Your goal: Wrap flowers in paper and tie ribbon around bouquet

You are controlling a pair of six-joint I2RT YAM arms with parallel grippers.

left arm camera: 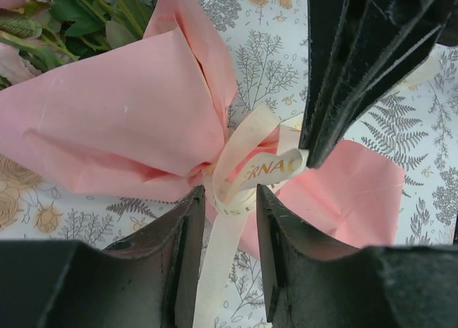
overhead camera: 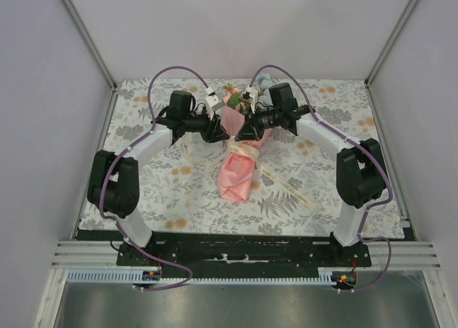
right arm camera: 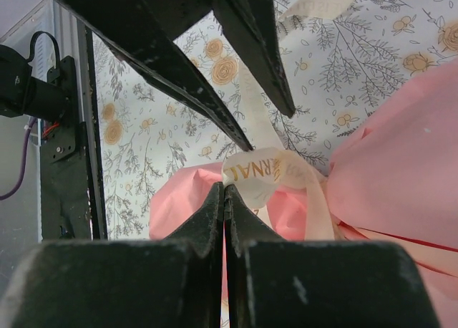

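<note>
Straddled ribbon with spread left gripper; pinched its loop in right gripper; risked dragging it off the bouquet through uneven pull.

The flowers are cut off at the left wrist view's edge; the tail of the ribbon leaves that view too, its printed lettering only partly legible.

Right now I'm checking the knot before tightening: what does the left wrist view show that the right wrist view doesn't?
Left wrist only: the flowers at the paper's open end, and the ribbon running between the left hand's parted fingers. Right wrist only: a black arm base with a purple cable. Both: the pink paper, the ribbon's lettered loop, the right hand shut on it, the floral tablecloth.
</note>
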